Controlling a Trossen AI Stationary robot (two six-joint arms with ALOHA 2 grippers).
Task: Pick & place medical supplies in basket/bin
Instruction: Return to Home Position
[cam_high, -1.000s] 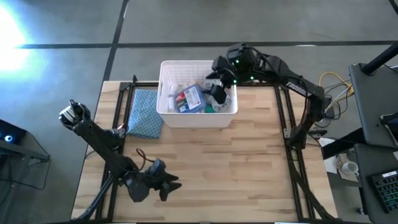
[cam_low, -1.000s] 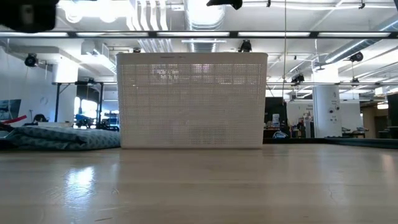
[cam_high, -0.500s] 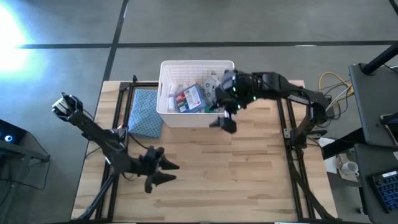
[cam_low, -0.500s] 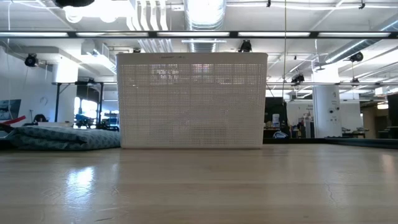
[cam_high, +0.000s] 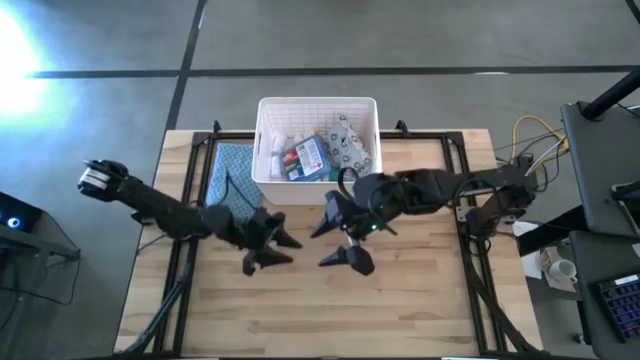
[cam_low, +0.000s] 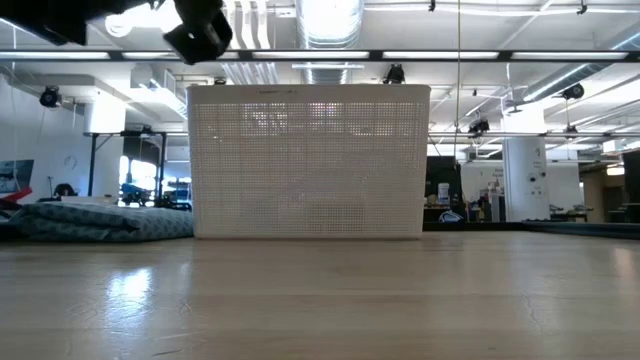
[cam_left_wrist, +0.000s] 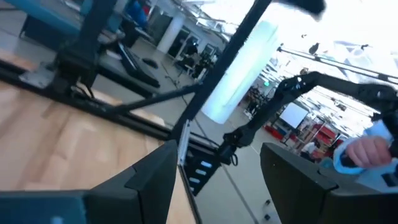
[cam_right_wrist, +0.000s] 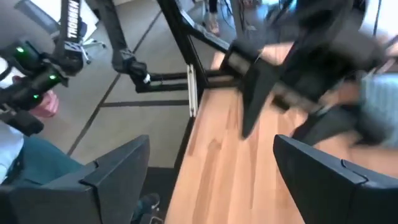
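Step in hand: to my eye the sorting looks finished and both arms are pulling away empty; nothing loose lies on the desk (cam_high: 400, 300).
Left gripper (cam_high: 274, 252): over bare wood in front of the blue checked cloth (cam_high: 230, 178), jaws half open with nothing between them.
Right gripper (cam_high: 335, 246): just beside the left one, in front of the basket (cam_high: 316, 191) and clear of it, jaws likewise parted and empty.
Basket: at the far middle of the desk, upright, the cloth touching its left wall; from table height its slotted front hides the contents.
Supplies: all that I can see are inside the basket. A blue flat packet (cam_high: 306, 157) lies in the middle, a grey-white spotted pouch (cam_high: 347, 143) leans toward the right wall, and white pill bottles (cam_high: 277, 143) sit along the left wall. The finer items underneath are too jumbled to name.
Next move: I'd judge each arm needs only to fold back toward its own side. The two grippers are near each other, so they should part without crossing paths or clipping the basket.
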